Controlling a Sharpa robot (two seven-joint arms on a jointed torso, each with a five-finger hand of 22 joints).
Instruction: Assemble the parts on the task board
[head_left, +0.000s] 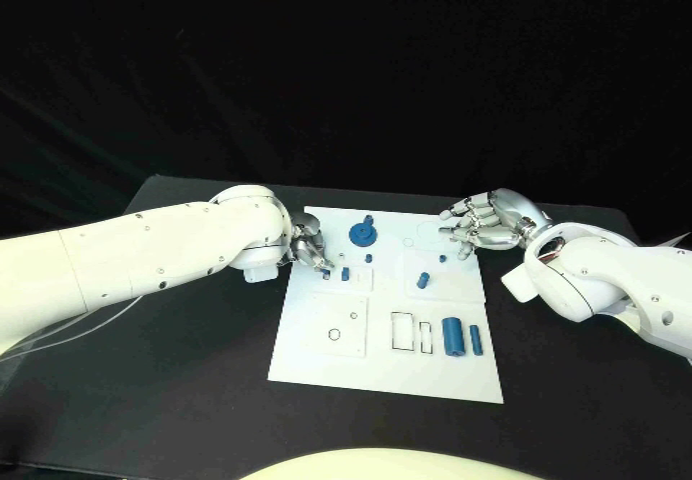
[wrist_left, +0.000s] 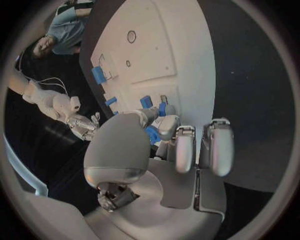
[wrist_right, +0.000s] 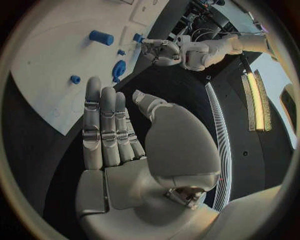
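White task board (head_left: 332, 355) on my table (head_left: 173, 400), about seven blue parts (head_left: 453, 336), left robot hand (head_left: 307, 250) pinching one, right robot hand (head_left: 482, 224) empty, fingers apart.

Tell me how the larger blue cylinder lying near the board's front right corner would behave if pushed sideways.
The larger blue cylinder lies on its side on the flat task board, so it would probably roll rather than slide. It looks like smooth, rigid plastic, likely light and somewhat slippery to pinch.
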